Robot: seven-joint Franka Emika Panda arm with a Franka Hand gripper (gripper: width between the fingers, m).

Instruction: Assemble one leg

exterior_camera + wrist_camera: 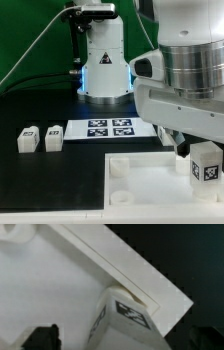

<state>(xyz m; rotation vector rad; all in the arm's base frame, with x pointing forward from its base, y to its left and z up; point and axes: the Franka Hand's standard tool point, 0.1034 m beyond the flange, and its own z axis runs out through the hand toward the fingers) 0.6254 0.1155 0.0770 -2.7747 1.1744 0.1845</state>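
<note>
One leg [207, 166], a small white block with a black-and-white tag, stands at the corner of the large white tray-like part [140, 178] on the exterior view's right. In the wrist view the leg [128, 317] lies between my two dark fingers [41, 338], with a gap showing on each side. My gripper [196, 152] is open and straddles this leg; it also shows in the wrist view [120, 341]. Two more legs [27, 140] [52, 138] lie side by side on the exterior view's left.
The marker board [105, 128] lies on the black table behind the tray-like part. A white robot base with a blue light [104, 70] and cables stands at the back. The arm's bulky white body [190, 70] fills the exterior view's right.
</note>
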